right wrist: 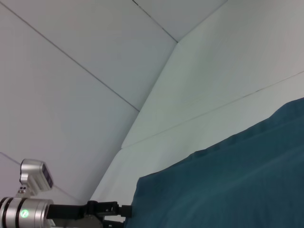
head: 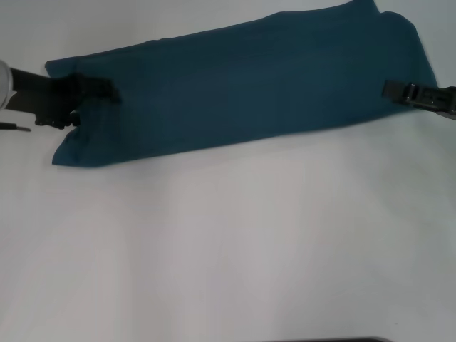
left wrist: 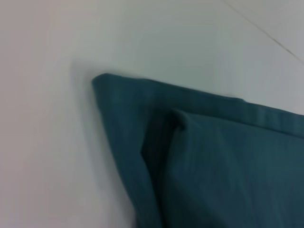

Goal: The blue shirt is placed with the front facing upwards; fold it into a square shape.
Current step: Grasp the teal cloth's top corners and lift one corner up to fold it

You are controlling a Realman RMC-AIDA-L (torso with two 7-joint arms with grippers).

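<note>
**Q:** How do the jaws of each gripper stand, and on what?

**A:** The left gripper (head: 96,92) sits at the left end of the blue shirt (head: 242,89), its black fingers lying over the cloth at that short edge. Whether the jaws are clenched on the fabric or merely resting against it cannot be told. The right gripper (head: 399,91) meets the opposite short edge; its fingertips touch the cloth there, and again no view shows if they pinch it or stand released.

**Q:** What lies directly beside the left jaws?

**A:** In the left wrist view, a corner of the blue shirt (left wrist: 199,161) shows doubled layers, one folded edge resting on top of another, flat on the white table (left wrist: 57,142).

**Q:** And outward from the jaws?

**A:** Between the two grippers the garment stretches as one long, narrow band, slanting away from the robot toward the right gripper's end. No sleeves, lettering or neck tag are visible. The right wrist view looks along the cloth (right wrist: 237,180) to the left gripper (right wrist: 107,209) at the far end.

**Q:** How far along is the task?

**A:** Judging from the band shape, the lengthwise folds appear done: sides and sleeves seem tucked in. What remains, most likely, is bringing one short end over toward the other, perhaps more than once, until the strip becomes a square.
</note>
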